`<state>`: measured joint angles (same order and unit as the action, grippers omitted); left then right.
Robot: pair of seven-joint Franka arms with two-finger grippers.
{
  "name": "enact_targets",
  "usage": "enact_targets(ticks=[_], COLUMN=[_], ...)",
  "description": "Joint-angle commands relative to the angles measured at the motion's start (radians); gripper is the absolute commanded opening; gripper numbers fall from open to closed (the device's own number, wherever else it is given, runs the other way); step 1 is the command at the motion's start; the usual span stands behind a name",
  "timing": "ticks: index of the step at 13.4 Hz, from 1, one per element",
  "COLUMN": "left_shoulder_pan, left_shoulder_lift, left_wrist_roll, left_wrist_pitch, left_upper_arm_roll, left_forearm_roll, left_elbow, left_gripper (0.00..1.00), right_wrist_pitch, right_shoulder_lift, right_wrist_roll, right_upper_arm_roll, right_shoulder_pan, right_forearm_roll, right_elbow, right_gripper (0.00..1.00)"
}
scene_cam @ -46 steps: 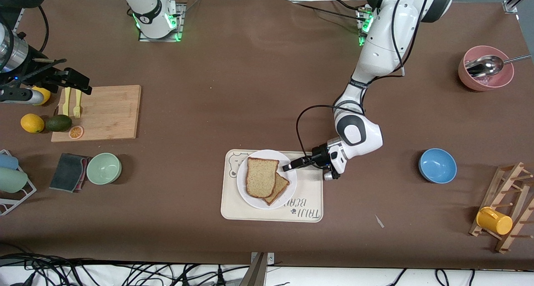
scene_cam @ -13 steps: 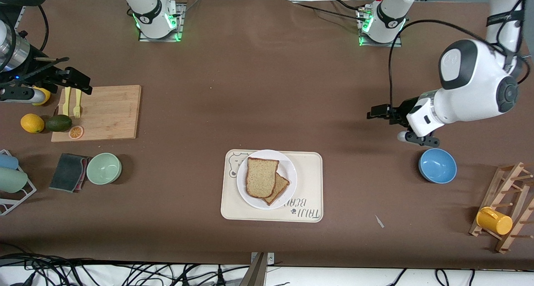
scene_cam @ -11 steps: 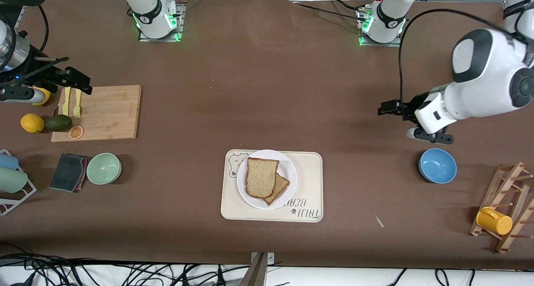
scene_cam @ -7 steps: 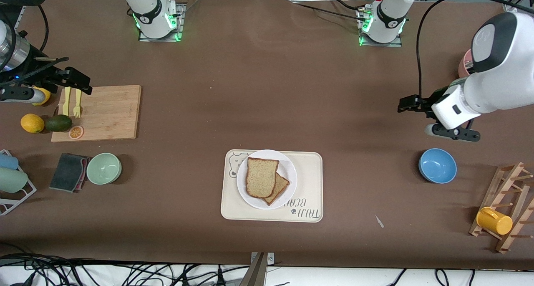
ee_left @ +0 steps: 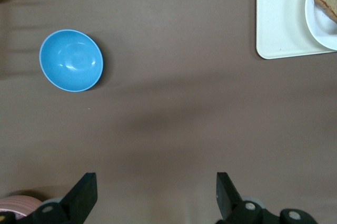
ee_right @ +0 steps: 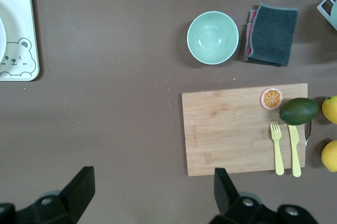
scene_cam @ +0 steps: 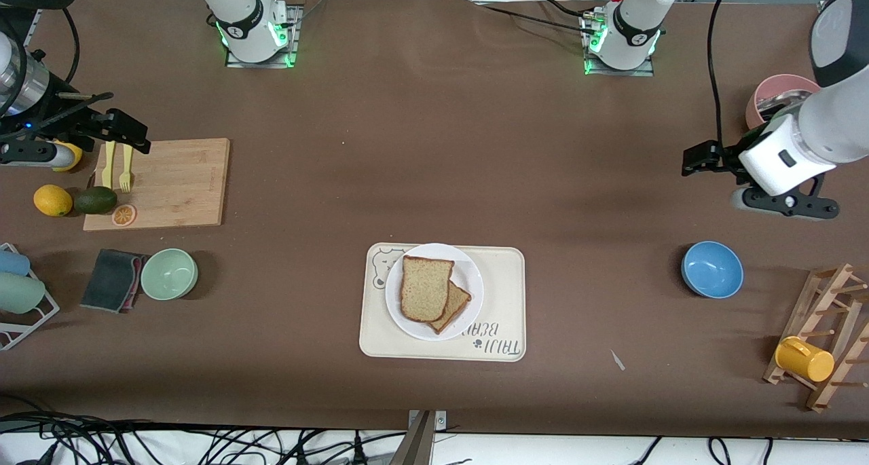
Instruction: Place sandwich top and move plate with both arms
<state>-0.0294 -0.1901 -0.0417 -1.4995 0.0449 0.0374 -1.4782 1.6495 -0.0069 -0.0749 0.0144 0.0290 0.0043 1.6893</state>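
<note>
Right gripper [scene_cam: 129, 140]: hanging open and holding nothing over the cutting board [scene_cam: 170, 183] at the right arm's end of the table, well apart from the plate; the right arm is waiting.
Cutting board items: a yellow fork [ee_right: 277, 147] and knife [ee_right: 294, 150], an orange slice [ee_right: 271, 98] and an avocado [ee_right: 298, 110] are lying on it.
Green bowl [scene_cam: 169, 273]: sitting nearer the front camera than the board, with a dark cloth [scene_cam: 113, 280] just beside it.
Tray [scene_cam: 502, 285]: lying mid-table, showing a bear face and grey lettering too unclear to read with certainty.
Plate [scene_cam: 468, 295]: resting on the tray.
Sandwich top [scene_cam: 424, 287]: lying on the plate, overlapping a smaller golden slice [scene_cam: 453, 307].
Blue bowl [scene_cam: 711, 269]: sitting toward the left arm's end.
Left gripper [scene_cam: 692, 161]: hovering open and holding nothing over bare table, well apart from the plate and sandwich top.
</note>
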Motion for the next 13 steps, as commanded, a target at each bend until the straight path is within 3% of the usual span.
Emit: enact_targets(ticks=[1,5,13], left_shoulder_pan=[-0.010,-0.020,-0.018], left_shoulder_lift=[0.027,-0.020,0.001], left_wrist_roll=[0.016,0.118,0.181], left_wrist_pitch=[0.053,0.110,0.100], left_upper_arm_roll=[-0.014,-0.014,-0.020], left_forearm_roll=[0.019,0.012,0.009], left_elbow=[0.022,0.111,0.081], left_gripper=[0.99,0.99,1.00], right_wrist_pitch=[-0.011,-0.004,-0.011], right_shoulder_lift=[-0.008,-0.007,-0.010], right_wrist_roll=[0.004,0.006,0.004], right_upper_arm_roll=[0.007,0.006,0.009], right_shoulder_pan=[0.000,-0.001,0.002], right_forearm_roll=[-0.004,-0.006,-0.006], right_elbow=[-0.010,-0.008,-0.008], right_gripper=[1.00,1.00,1.00])
